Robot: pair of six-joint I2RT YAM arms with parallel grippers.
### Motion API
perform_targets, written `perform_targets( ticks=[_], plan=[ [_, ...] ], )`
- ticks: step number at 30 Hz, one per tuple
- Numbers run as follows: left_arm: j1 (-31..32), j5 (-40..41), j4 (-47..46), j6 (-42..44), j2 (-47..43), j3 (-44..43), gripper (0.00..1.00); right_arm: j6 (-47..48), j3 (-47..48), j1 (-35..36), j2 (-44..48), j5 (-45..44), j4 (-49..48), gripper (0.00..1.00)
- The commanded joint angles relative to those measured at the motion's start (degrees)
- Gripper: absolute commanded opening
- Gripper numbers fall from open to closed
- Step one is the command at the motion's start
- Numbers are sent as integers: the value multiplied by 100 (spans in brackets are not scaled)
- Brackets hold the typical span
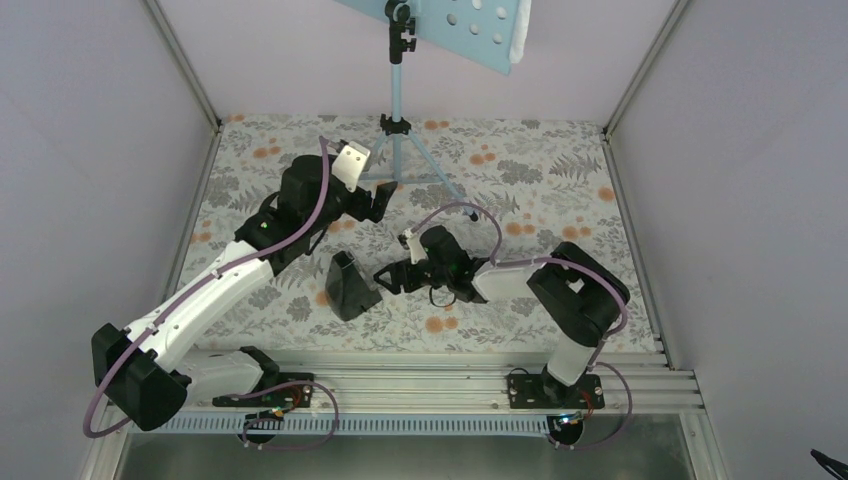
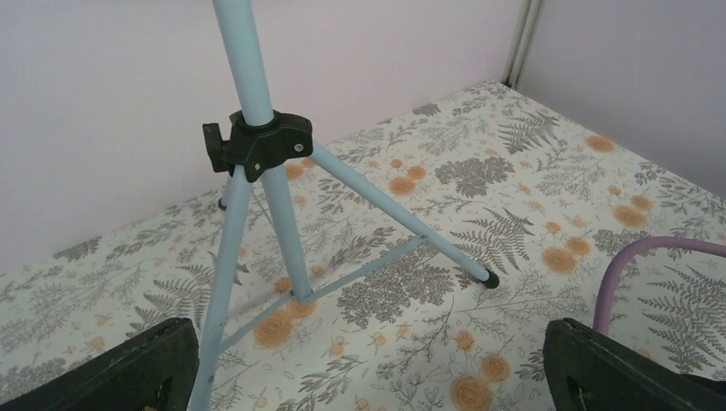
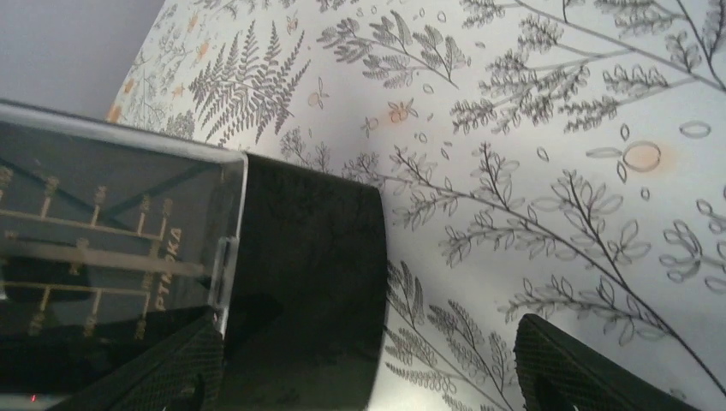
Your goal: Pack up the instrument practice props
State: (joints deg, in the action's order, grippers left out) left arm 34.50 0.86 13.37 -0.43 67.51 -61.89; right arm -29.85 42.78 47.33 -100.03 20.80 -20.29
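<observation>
The light blue music stand [image 1: 398,95] stands at the back centre, its hole-dotted tray [image 1: 455,22] seen from behind. The lavender sheet is hidden; only a pale edge shows at the tray's right end. My left gripper [image 1: 378,203] is open and empty, just in front of the tripod legs [image 2: 287,231] and below the black clamp [image 2: 257,145]; one leg passes close to my left finger. The black wedge-shaped box [image 1: 351,286] stands mid-table. My right gripper [image 1: 390,279] is open beside it, with the box's base [image 3: 300,282] between the jaws near the left finger [image 3: 163,368].
The table carries a floral cloth [image 1: 540,190] and is enclosed by pale walls on the left, back and right. A metal rail [image 1: 420,365] runs along the near edge. A purple cable [image 2: 633,257] loops near my left gripper.
</observation>
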Motion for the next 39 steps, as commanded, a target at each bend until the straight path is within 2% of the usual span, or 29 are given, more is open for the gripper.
perform_targets(
  ticks=[1, 4, 11, 15, 17, 22, 25, 28, 30, 36, 39],
  plan=[
    [-31, 120, -107, 78, 12, 40, 100, -194, -310, 19, 250, 95, -299, 82],
    [-28, 128, -104, 86, 11, 50, 100, 405, -560, 29, 582, 139, -344, 83],
    [-31, 117, -108, 61, 12, 54, 100, 2134, -1270, 157, 1383, 325, -665, 80],
    [-31, 122, -98, 51, 39, 43, 100, 2560, -1086, 273, 1206, 324, -962, 78],
    [-31, 144, -100, 43, 30, 61, 100, 2740, -843, 383, 930, 324, -1117, 82],
    [-31, 273, -146, 64, -66, 126, 100, 3188, 134, 911, -178, 48, -702, 81],
    [-29, 330, -159, 63, -126, 134, 100, 3253, 716, 1282, -699, -459, -453, 72],
    [-31, 348, -162, 70, -162, 134, 100, 2882, 1364, 1618, -1233, -1561, -332, 63],
    [-31, 350, -159, 62, -177, 134, 100, 2500, 1908, 1771, -1664, -2066, -208, 65],
    [-31, 425, -169, 51, -241, 159, 100, 1640, 4045, 1964, -3140, -2740, 396, 69],
    [-31, 459, -183, 43, -280, 187, 100, 1528, 5497, 1960, -3964, -3157, 1571, 69]
  ],
)
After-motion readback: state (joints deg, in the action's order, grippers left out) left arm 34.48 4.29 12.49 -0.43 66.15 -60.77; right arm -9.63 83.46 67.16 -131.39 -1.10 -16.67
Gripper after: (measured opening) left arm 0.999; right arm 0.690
